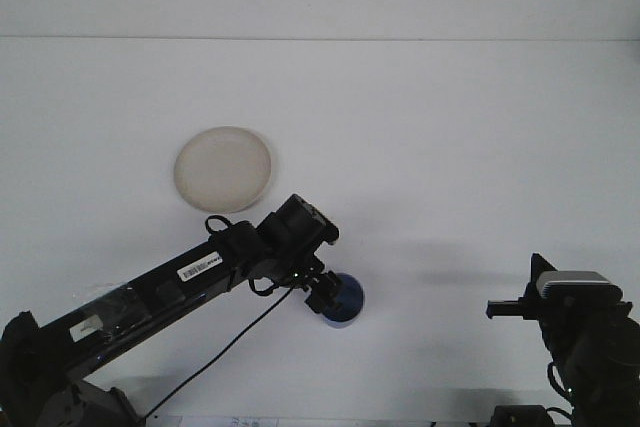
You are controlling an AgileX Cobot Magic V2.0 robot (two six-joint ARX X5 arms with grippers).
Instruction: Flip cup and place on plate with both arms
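A blue cup (pixel 346 299) stands on the white table near the front centre, partly covered on its left side. My left gripper (pixel 324 296) has reached down over the cup's left rim; its fingers are dark and overlap the cup, and I cannot see how they stand. A round cream plate (pixel 223 168) lies flat on the table to the back left, with nothing on it. My right gripper (pixel 500 309) is held high at the front right, far from the cup, pointing left.
The left arm (pixel 180 277) stretches diagonally from the lower left corner to the cup, with a black cable (pixel 240 337) hanging under it. The table's far edge (pixel 320 39) meets a white wall.
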